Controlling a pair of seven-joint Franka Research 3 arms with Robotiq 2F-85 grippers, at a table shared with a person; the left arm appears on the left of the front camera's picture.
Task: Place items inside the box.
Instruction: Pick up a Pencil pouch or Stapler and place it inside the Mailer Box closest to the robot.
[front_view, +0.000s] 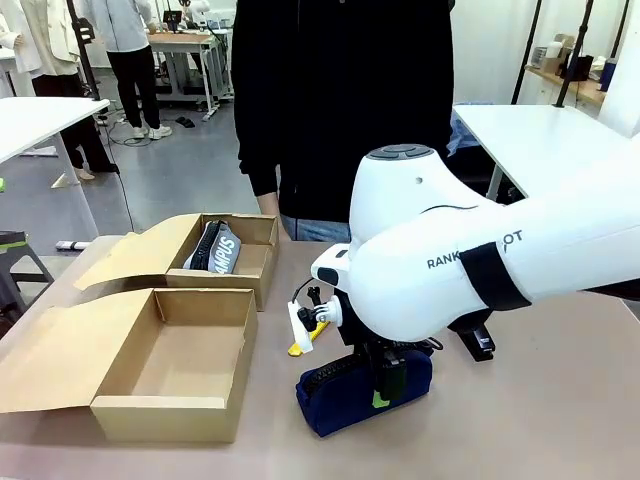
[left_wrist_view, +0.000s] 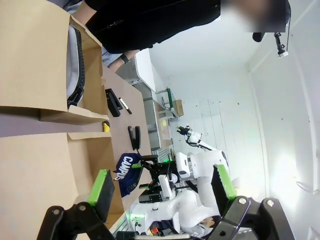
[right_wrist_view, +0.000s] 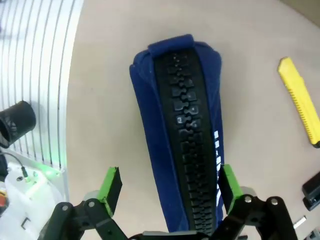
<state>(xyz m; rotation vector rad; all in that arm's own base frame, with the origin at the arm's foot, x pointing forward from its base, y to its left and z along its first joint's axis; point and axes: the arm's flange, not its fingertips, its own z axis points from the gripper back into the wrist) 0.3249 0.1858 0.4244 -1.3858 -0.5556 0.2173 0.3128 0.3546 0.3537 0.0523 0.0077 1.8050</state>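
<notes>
The right gripper (right_wrist_view: 170, 186) is spread wide, its pads straddling the navy pouch (right_wrist_view: 182, 125) without clamping it. The pouch lies on the table (right_wrist_view: 107, 75) just right of the box (front_view: 170, 365), with the yellow knife (right_wrist_view: 300, 100) nearby. The left gripper (left_wrist_view: 162, 190) gapes, holding nothing.

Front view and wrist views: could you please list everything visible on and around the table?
nearer box: one, brown, open, empty, front left
farther box: one, brown, open, behind it
grey pouch: one, inside farther box
navy pouch: one, on table, front middle
utility knife: one, yellow, beside navy pouch
stapler: one, black, on table
pen: one, thin, by stapler
clip-like piece: one, black, on table
person: one, black top, far side
left end effector: one, open, empty
right end effector: one, open, astride navy pouch
</notes>
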